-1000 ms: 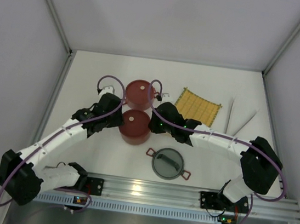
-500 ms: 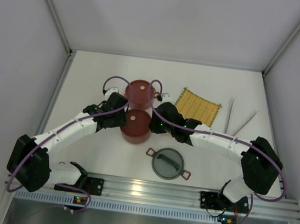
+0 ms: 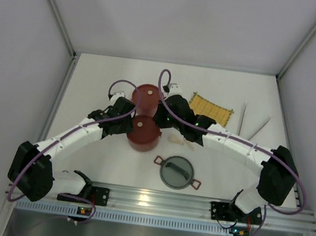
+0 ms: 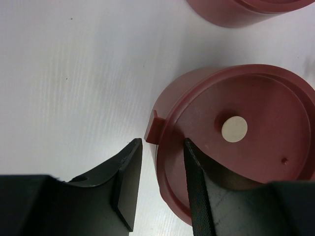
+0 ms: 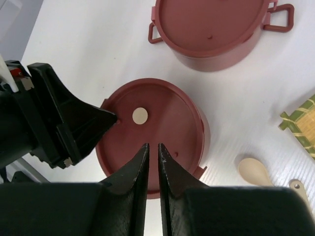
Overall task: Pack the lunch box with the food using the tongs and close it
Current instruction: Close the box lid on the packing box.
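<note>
**Desk:** State the step in hand.

**Me:** I read it as work on the lunch box itself, not on food. Its two dark-red tiers stand close together mid-table, the far tier (image 3: pixel 147 96) behind the near tier (image 3: pixel 142 133), each under a flat red lid. The grey domed lid (image 3: pixel 176 173) lies apart, nearer the arm bases. I find no food in any view; whether it sits under the lids I cannot tell. The tongs (image 3: pixel 242 122) lie well to the right, beyond the yellow mat (image 3: pixel 211 109), with no gripper near them.

**Desk:** Jaw states?

**Me:** The left gripper (image 4: pixel 162 143) stands partly spread astride the near tier's left rim, beside its small tab. One finger is outside the wall and one is over the lid. A strip of table shows between the outer finger and the wall, so I judge no clamp. The right gripper (image 5: pixel 153 146) hangs over the same lid, jaws drawn to a slit, holding nothing.

**Desk:** Next move?

**Me:** If that lid is to come off, I judge the right jaws must spread and take its edge while the left steadies the tier.

**Desk:** View differences?

**Me:** Only the overhead view shows the tongs and the domed lid. The right wrist view best shows the far tier's loop handles (image 5: pixel 280 12) and two cream spoons (image 5: pixel 253 171). The left wrist view best shows the lid's white disc (image 4: pixel 234 129).
</note>
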`<state>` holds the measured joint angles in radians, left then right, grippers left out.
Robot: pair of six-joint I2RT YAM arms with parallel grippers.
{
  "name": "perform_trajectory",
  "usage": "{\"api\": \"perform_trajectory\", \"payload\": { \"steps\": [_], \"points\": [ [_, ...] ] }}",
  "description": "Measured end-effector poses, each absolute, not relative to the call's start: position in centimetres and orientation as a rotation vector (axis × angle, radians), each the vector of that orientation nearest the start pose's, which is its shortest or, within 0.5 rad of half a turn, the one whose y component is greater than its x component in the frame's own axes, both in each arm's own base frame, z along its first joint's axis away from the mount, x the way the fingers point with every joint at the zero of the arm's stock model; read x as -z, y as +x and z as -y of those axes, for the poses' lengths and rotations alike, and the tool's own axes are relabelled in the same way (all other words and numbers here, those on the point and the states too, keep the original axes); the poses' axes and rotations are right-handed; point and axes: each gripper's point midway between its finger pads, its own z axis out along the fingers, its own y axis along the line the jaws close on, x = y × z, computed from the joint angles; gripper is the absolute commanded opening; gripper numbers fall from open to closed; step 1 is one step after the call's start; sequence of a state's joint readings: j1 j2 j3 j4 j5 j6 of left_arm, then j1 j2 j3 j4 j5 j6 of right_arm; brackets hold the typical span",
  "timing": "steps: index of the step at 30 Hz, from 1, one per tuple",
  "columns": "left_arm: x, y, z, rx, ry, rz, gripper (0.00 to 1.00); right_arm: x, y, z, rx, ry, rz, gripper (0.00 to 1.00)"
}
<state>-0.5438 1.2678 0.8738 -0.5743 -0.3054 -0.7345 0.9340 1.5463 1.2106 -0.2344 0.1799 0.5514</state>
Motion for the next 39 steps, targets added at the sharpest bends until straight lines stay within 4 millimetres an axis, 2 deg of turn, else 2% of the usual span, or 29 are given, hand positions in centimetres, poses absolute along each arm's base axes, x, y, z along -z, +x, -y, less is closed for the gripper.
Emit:
{"api": "perform_trajectory", "payload": {
  "steps": [3, 5, 10, 11, 25, 29, 31, 36, 39],
  "points": [
    [-10.4, 27.6, 13.6, 0.153, -0.354, -2.455, 0.44, -19.0, 28.1, -36.7, -0.690, -0.316, -2.181, 0.10],
    [-10.4, 27.6, 13.6, 0.153, -0.354, -2.455, 0.44, -17.9, 28.1, -36.9, -0.683, -0.319, -2.202, 0.10],
    [-10.4, 27.6, 13.6, 0.152, -0.355, -2.454, 0.44, -11.6, 26.8, -35.6, -0.611, -0.329, -2.333, 0.09],
    [-10.4, 27.7, 13.6, 0.154, -0.354, -2.452, 0.44, -11.2, 26.8, -35.9, -0.638, -0.315, -2.331, 0.09],
    [-10.4, 27.7, 13.6, 0.152, -0.356, -2.451, 0.45, -11.3, 27.1, -36.2, -0.668, -0.294, -2.306, 0.10],
    [-10.5, 27.6, 13.6, 0.153, -0.360, -2.450, 0.45, -12.0, 27.3, -36.1, -0.647, -0.319, -2.304, 0.11],
    [-10.6, 27.4, 13.4, 0.147, -0.360, -2.452, 0.46, -13.0, 27.6, -36.3, -0.645, -0.330, -2.292, 0.12],
    [-11.1, 26.5, 12.9, 0.132, -0.351, -2.472, 0.51, -17.9, 29.2, -37.2, -0.680, -0.330, -2.208, 0.16],
    [-13.0, 26.9, 13.2, 0.172, -0.347, -2.430, 0.54, -21.0, 30.4, -36.9, -0.702, -0.308, -2.144, 0.19]
  ]
}}
